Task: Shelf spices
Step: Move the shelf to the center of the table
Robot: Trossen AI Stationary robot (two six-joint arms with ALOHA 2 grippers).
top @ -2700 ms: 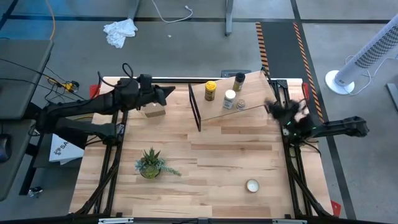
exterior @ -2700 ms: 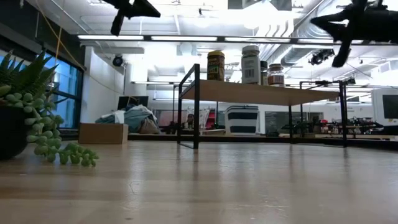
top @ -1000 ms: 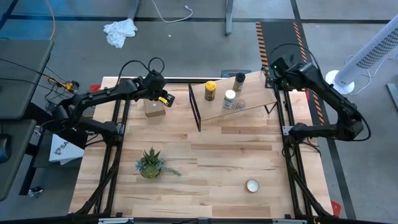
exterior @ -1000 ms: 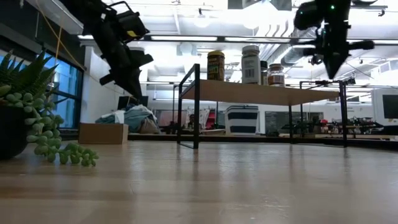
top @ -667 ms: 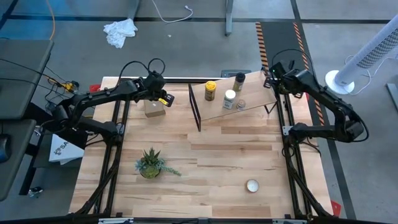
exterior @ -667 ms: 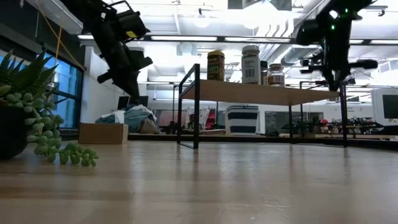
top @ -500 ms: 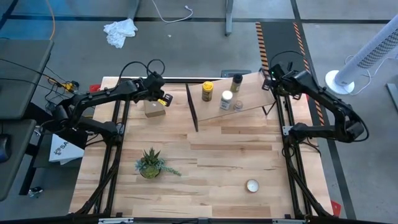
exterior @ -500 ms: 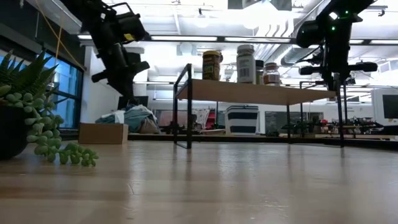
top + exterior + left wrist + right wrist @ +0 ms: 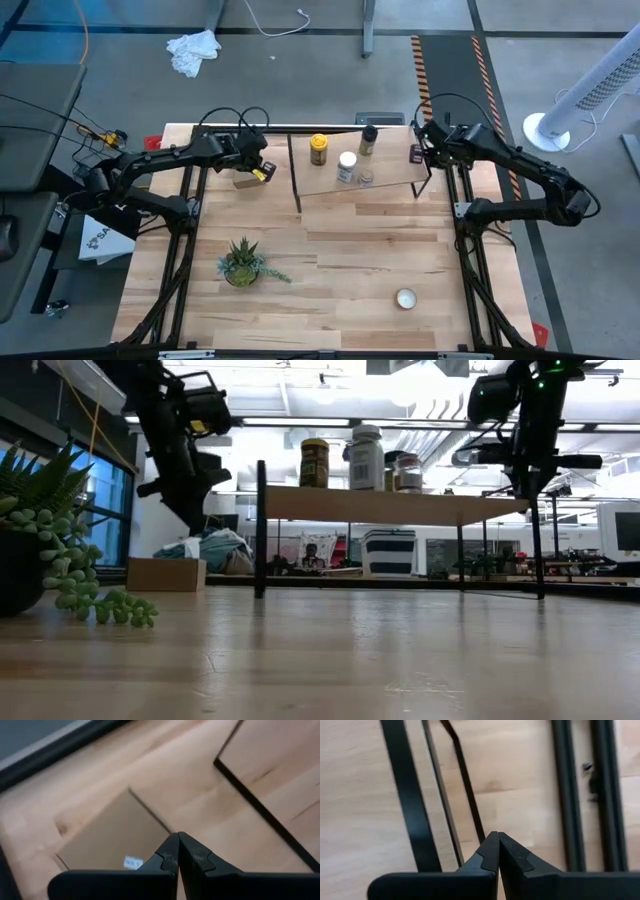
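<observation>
Wooden-topped, your shelf (image 9: 360, 170) sits upper centre in the high view with four spices (image 9: 344, 160) on top. Both the high and low views show those jars (image 9: 366, 457) upright. Wrist views show both pincers pressed together, empty: left gripper (image 9: 178, 837) above the cardboard box (image 9: 107, 837), right gripper (image 9: 498, 835) by the shelf's legs.

High view: straight down, whole table (image 9: 330, 270). Low view: tabletop level, across toward shelf (image 9: 390, 505); both share shelf (image 9: 360, 175). Wrist views: close, downward on tabletop.
</observation>
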